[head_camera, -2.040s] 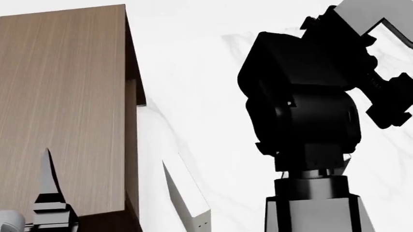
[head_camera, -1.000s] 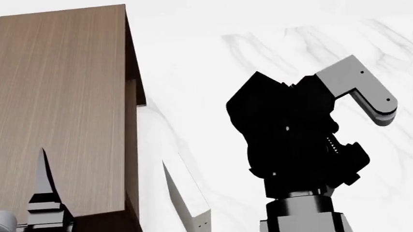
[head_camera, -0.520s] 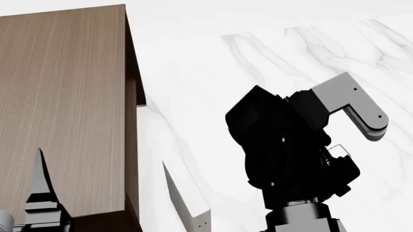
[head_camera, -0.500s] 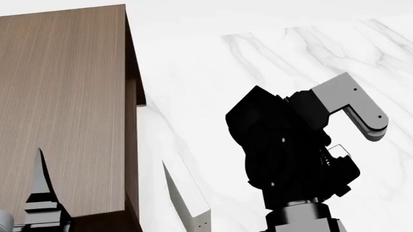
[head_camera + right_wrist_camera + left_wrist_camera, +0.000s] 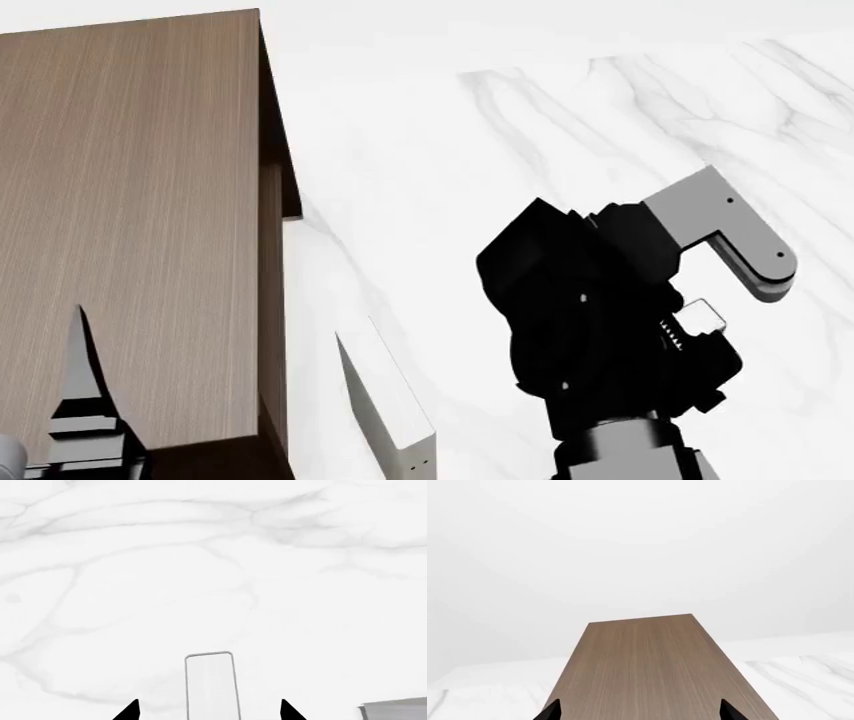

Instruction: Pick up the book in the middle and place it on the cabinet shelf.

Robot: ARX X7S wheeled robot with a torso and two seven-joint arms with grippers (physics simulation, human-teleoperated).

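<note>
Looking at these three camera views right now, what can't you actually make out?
- Head view: the right gripper is hidden by the black right arm.
- Right wrist view: the upright book between the fingertips is cut off by the picture's edge; its cover colour is unclear.
- Left wrist view: only the cabinet shelf top shows; nothing lies on it.

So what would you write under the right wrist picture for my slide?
Right tool open over the white marble table, fingertips either side of an upright whitish book.
</note>
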